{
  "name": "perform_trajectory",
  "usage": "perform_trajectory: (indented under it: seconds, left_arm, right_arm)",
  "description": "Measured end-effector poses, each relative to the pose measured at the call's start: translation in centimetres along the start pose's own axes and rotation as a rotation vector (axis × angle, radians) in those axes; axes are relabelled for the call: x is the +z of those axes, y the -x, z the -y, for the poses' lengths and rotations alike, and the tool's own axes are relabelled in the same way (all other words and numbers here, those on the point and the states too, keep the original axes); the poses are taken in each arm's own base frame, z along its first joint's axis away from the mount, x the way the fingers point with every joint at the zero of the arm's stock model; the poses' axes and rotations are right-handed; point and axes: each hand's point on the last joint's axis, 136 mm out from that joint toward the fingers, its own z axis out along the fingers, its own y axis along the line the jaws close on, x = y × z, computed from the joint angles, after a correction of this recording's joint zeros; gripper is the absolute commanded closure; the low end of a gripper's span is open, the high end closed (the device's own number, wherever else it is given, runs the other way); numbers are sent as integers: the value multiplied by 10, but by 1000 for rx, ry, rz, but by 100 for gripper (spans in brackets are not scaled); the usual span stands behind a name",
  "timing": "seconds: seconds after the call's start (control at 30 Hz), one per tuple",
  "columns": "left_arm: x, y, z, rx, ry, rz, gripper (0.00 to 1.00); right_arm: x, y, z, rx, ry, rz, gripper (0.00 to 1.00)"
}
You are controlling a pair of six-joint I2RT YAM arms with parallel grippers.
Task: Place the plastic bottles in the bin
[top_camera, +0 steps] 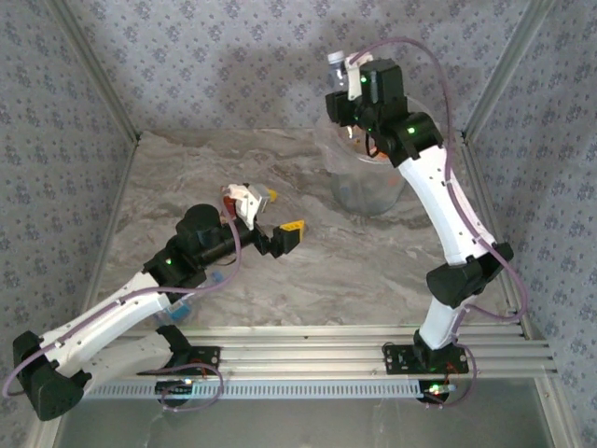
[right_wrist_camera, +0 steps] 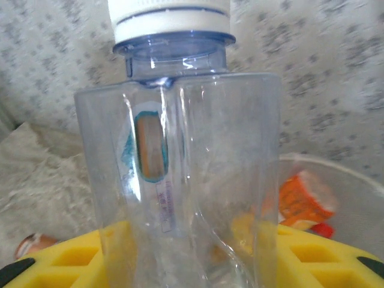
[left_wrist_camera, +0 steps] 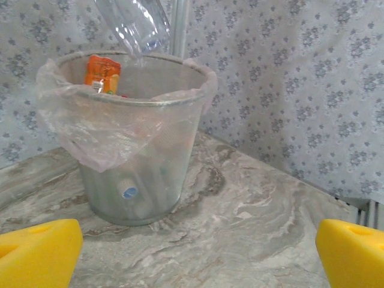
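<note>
Nothing is legible: the teal-and-orange oval sticker [right_wrist_camera: 150, 147] on the clear bottle [right_wrist_camera: 198, 180], frame centre, and the orange packet [left_wrist_camera: 102, 73] in the bin [left_wrist_camera: 156, 180], upper left, are both too blurred.

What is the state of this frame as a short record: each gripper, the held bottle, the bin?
left gripper: open, empty, facing the bin
right gripper: shut on clear bottle, raised above the bin
clear bottle: white cap, not yet released
bin: bag-lined, holds an orange packet, with more shapes dimly visible through its wall
</note>
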Motion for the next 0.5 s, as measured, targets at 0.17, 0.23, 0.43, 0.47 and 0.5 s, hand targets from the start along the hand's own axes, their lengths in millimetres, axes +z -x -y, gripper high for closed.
perform_trajectory:
  seconds: [0.17,0.23,0.43,0.47,0.5]
  left_arm:
    - [0,-1,1,-4,-8,-2,0]
    - [0,0,0,-7,2,-1,0]
    - [0,0,-5,-8,26,2,0]
    - [0,0,-6,-7,33,1,0]
    - [0,-1,-7,-8,38,-1,0]
  right_arm:
    - [7,0,57,20,-136,-10,47]
    - [19,-11,81,31,-188,-46,47]
    - [55,-68,137,66,-284,-194,47]
    - [57,-77,142,75,-290,-217,46]
    - [60,-84,145,81,-295,-234,46]
